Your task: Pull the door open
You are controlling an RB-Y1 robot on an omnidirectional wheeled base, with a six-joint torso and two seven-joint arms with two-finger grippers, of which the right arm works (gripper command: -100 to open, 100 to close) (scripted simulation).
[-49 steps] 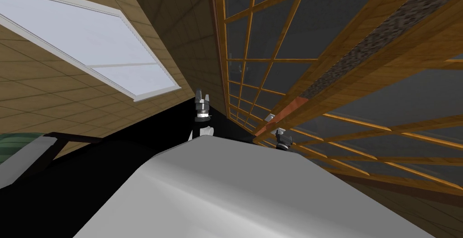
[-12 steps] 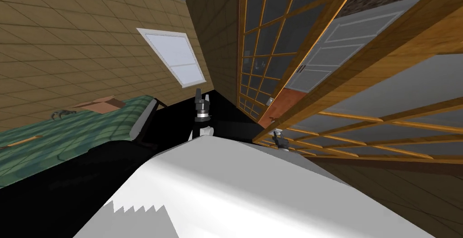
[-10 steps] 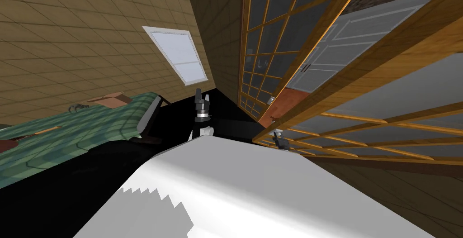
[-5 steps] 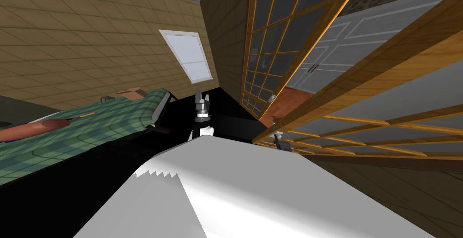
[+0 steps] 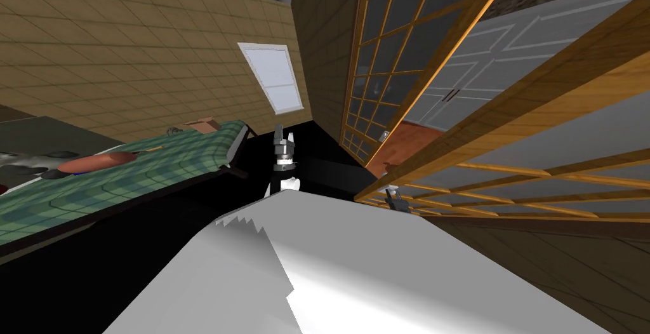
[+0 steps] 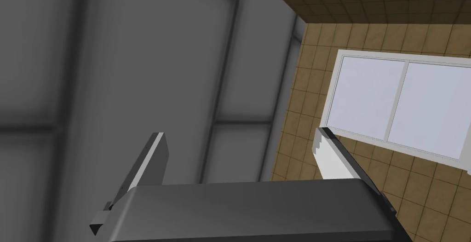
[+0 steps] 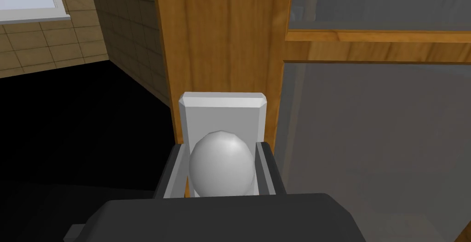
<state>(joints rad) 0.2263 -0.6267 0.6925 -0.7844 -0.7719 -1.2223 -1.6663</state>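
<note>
Two fingers of the right end effector (image 7: 221, 148) pinch the pale round knob (image 7: 221, 168), which sits dead ahead on the upright wooden edge of the glazed door (image 7: 221, 37), already ajar. Pulling straight back looks right. Left end effector (image 6: 239, 134) hangs spread, well apart.
</note>
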